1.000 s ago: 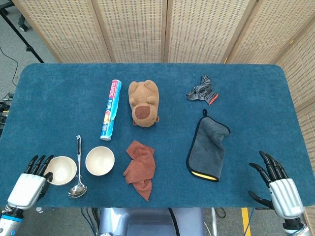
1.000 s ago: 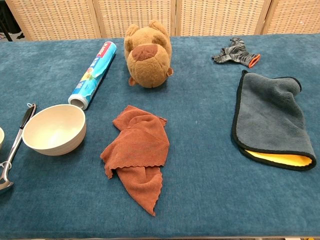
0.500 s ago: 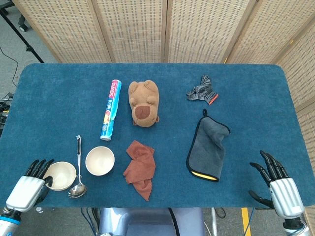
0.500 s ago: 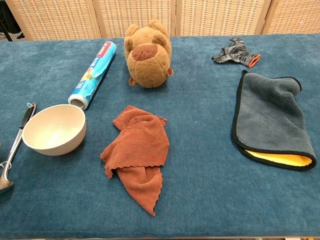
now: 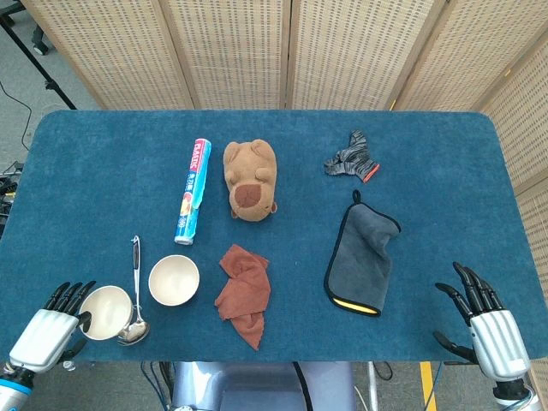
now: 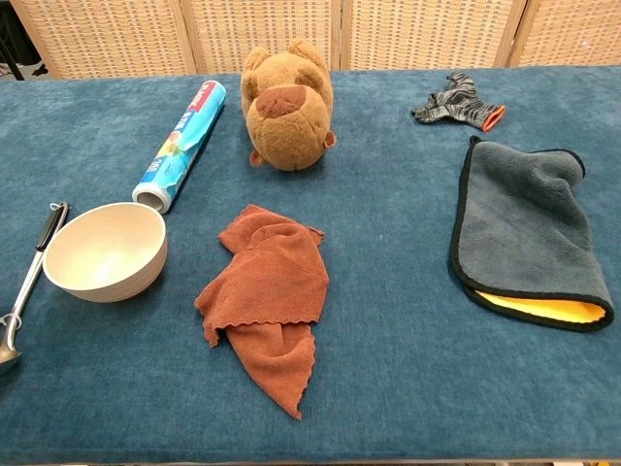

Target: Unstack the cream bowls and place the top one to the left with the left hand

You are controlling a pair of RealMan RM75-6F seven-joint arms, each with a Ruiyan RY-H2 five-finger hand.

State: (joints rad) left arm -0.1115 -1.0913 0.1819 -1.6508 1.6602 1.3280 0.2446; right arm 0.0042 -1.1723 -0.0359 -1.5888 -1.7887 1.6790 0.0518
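From the head view, my left hand [image 5: 38,338] grips the top cream bowl [image 5: 104,312] at the table's near-left edge, left of the ladle [image 5: 135,291] and the second bowl [image 5: 174,279]; the right hand [image 5: 488,330] hangs spread and empty. Chest view shows only the second bowl.

The ladle [image 6: 23,287] runs off the chest view's left edge. Both wrists leave the head view's bottom edge; whether the left hand [image 5: 40,330] fingers touch the cream bowl [image 5: 106,312] beside them is unclear.
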